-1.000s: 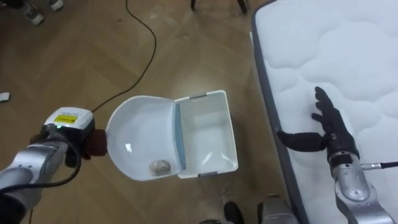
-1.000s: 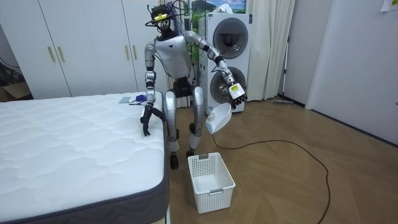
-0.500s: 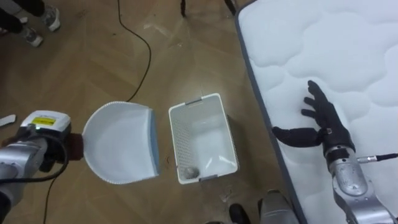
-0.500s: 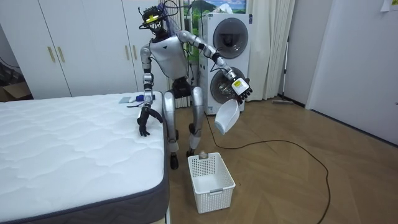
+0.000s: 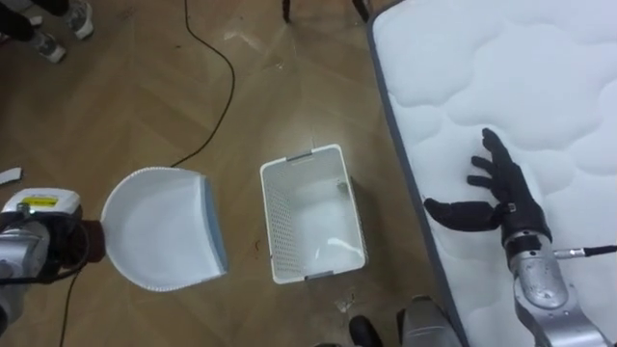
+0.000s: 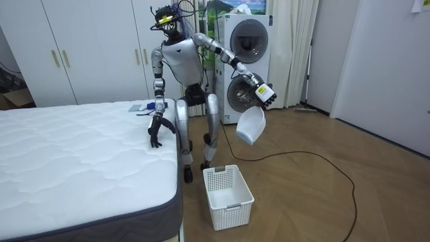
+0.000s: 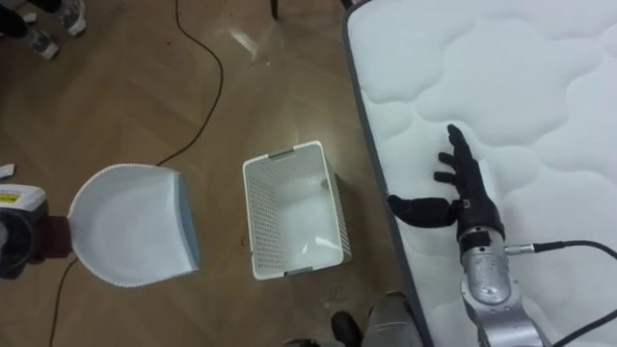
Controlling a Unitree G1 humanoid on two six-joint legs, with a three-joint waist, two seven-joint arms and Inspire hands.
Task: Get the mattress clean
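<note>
One dustpan (image 5: 159,231) is held by its handle in the left hand's (image 5: 60,249) curled fingers; the right hand's (image 5: 503,198) fingers are spread above the bed (image 5: 540,87), with the basket (image 5: 280,231) between.

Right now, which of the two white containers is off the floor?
The scoop-shaped dustpan, held up by the left hand; the perforated basket stands on the floor beside the bed.

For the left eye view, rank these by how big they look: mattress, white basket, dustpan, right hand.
Largest: the mattress, even though the frame cuts it off.
Next: the dustpan and the white basket look about alike. The dustpan is held up nearer the camera, so I won't rank them.
Smallest: the right hand.
</note>
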